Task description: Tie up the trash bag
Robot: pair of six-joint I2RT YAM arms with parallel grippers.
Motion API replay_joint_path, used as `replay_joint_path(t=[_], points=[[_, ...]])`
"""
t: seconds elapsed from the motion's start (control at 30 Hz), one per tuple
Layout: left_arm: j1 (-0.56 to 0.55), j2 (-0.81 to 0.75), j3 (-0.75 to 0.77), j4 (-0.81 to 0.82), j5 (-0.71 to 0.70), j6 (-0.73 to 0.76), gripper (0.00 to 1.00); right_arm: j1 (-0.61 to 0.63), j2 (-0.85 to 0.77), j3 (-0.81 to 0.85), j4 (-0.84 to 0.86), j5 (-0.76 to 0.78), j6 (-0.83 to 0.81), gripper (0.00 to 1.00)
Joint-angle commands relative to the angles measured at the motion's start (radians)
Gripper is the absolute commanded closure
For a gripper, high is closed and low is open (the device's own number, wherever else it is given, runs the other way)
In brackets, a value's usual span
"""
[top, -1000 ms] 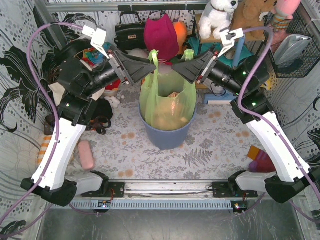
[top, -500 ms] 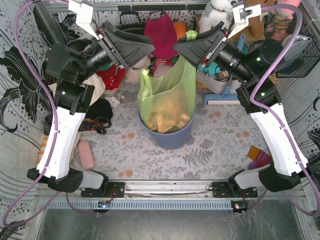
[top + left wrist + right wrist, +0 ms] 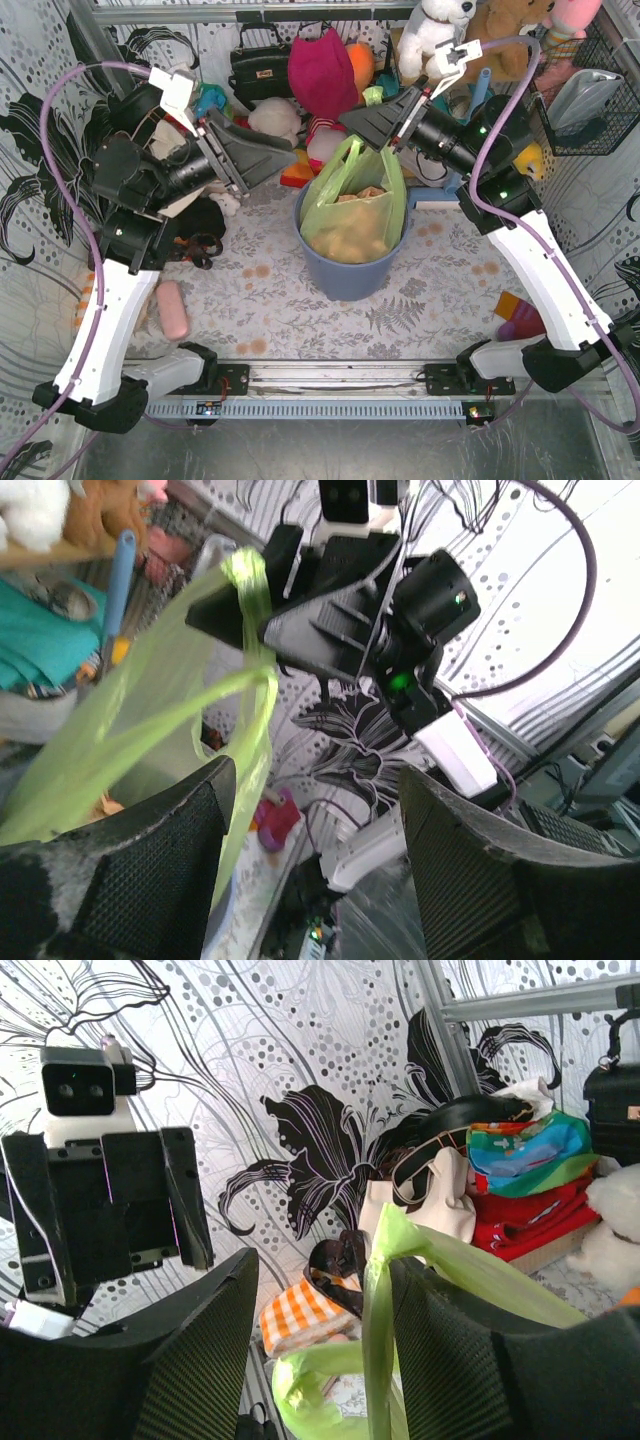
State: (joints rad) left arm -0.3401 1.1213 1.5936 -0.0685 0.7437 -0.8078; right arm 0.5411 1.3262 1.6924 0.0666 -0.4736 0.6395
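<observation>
While toys crowd behind, the bin holds the trash bag.

Top view: from high up and behind the arms, looking down on the whole table, far enough to take in both arms and the bin. Left wrist view: from just behind the left gripper, very near its own fingers, looking right, across at the right gripper. Right wrist view: from just behind the right gripper, looking left at the left gripper and the wall. In all three: the green trash bag.
</observation>
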Motion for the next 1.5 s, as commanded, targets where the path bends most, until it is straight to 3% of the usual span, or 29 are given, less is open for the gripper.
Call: replay_joint_path(t=[0.0, 0.13, 0.37, 0.6, 0.9, 1.03, 1.27, 1.37, 1.47], points=[[0.000, -0.028, -0.099, 0.103, 0.072, -0.060, 0.25, 0.002, -0.056, -0.020, 0.035, 0.039, -0.003, 0.46], [-0.061, 0.020, -0.117, 0.152, 0.090, -0.015, 0.24, 0.002, -0.090, -0.035, 0.026, 0.085, -0.013, 0.46], [-0.205, 0.179, 0.072, -0.037, 0.080, 0.234, 0.24, 0.002, -0.149, -0.082, 0.010, 0.125, -0.022, 0.46], [-0.215, 0.263, 0.126, 0.000, 0.149, 0.225, 0.23, 0.002, -0.188, -0.084, -0.013, 0.148, -0.041, 0.46], [-0.215, 0.329, 0.179, -0.074, 0.074, 0.302, 0.23, 0.002, -0.211, -0.113, -0.012, 0.159, -0.039, 0.46], [-0.218, 0.337, 0.152, 0.079, 0.124, 0.210, 0.23, 0.003, -0.213, -0.120, -0.006, 0.158, -0.034, 0.46], [-0.206, 0.320, 0.095, 0.611, 0.194, -0.153, 0.24, 0.002, -0.208, -0.122, -0.001, 0.158, -0.035, 0.46], [-0.183, 0.295, 0.104, 0.682, 0.164, -0.185, 0.24, 0.002, -0.207, -0.107, -0.005, 0.161, -0.044, 0.46], [-0.146, 0.250, 0.103, 0.624, 0.104, -0.129, 0.25, 0.003, -0.196, -0.069, -0.021, 0.163, -0.065, 0.46]])
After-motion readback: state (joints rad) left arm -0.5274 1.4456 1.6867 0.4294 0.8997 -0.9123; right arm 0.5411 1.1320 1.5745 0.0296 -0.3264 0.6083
